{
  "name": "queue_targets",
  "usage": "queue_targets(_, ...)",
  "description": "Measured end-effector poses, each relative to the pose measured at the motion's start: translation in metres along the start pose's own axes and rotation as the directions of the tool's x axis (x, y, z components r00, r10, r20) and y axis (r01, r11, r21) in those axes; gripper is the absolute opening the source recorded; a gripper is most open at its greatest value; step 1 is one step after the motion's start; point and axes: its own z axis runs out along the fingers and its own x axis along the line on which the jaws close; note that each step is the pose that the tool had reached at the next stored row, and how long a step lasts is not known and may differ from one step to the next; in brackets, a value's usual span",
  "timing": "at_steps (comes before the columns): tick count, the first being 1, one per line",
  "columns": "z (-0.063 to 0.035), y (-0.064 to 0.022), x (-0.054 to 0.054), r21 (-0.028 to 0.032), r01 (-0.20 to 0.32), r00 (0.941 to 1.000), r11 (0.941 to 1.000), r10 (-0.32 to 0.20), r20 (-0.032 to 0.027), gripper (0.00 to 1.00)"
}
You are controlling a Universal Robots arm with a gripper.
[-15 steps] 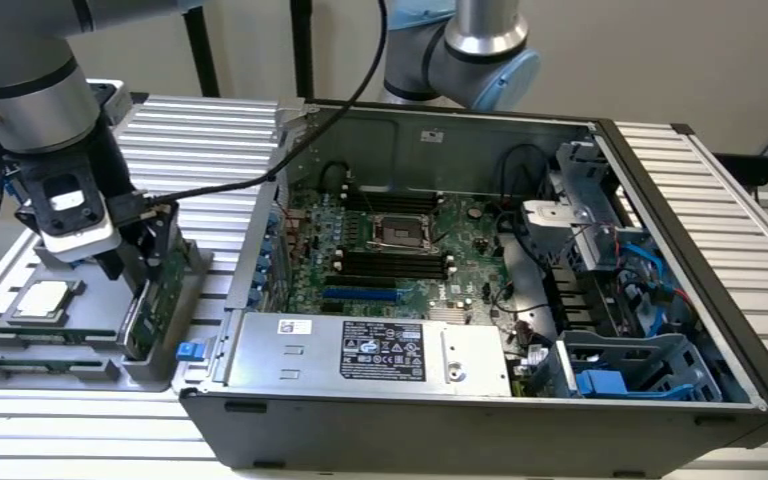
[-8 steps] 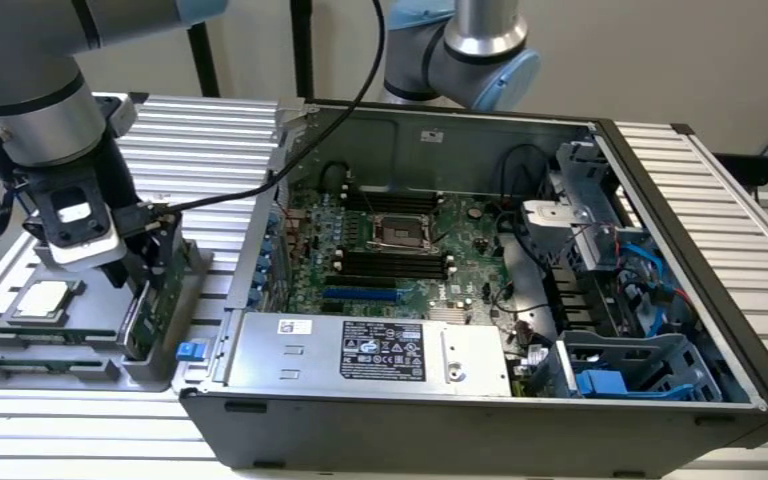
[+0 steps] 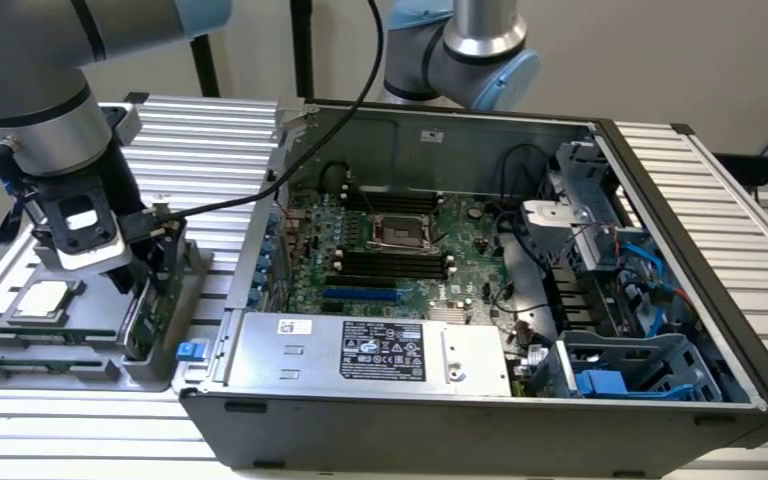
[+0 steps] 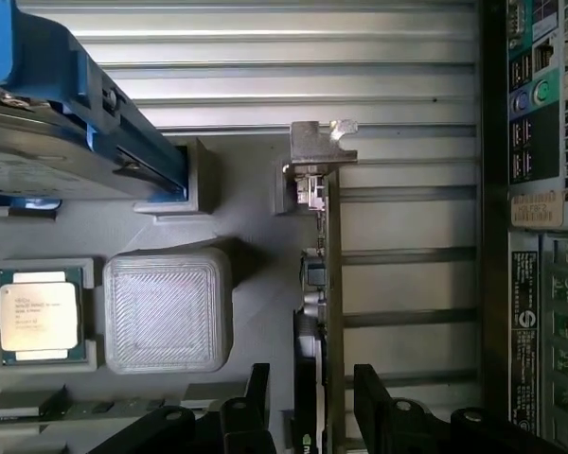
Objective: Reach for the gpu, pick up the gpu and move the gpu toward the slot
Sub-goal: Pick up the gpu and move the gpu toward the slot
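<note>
ok so here's where it's at: the gpu [image 3: 145,318] is sitting in the grey parts tray [image 3: 77,372], standing up on its edge in a slot along the side of the tray closest to the open computer case [image 3: 491,425]; the tray is on the exterior view's left, just beside the case, and both are on the ribbed aluminium table [image 3: 724,200]

the gripper [image 3: 135,283] is down low right over the card; in the wrist view you're looking along the card's thin edge [image 4: 329,284], with the silver bracket [image 4: 317,144] at the end away from the gripper [image 4: 312,409]; the two black fingers [image 4: 257,397] straddle the board, one on each side; the claw looks released, since there's a visible gap between one finger and the card, so nothing is grasped and the card sits in its slot

other stuff in the tray: a processor chip [image 4: 38,317] lying flat in its pocket, a plain grey square block [image 4: 168,307] right beside it, and a hard drive with blue rails [image 4: 66,142] past those; in the exterior view the chip [image 3: 41,300] sits on the far side of the gripper from the case

inside the case you can see the green motherboard [image 3: 411,250] and the silver power supply [image 3: 371,350] along the near wall
</note>
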Motion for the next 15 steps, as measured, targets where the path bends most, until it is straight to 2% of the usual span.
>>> queue_targets(4, 0.0016, 0.0007, 0.0005, 0.0005, 0.0, 0.9999, 1.0, 0.0, 0.0102, 0.48)
queue_targets(6, 0.0024, 0.0008, 0.0008, 0.0003, 0.0, 0.9999, 1.0, 0.0, 0.0136, 0.48)
queue_targets(15, 0.0032, 0.0025, 0.0032, 0.0002, -0.001, 0.9999, 1.0, 0.001, 0.0148, 0.48)
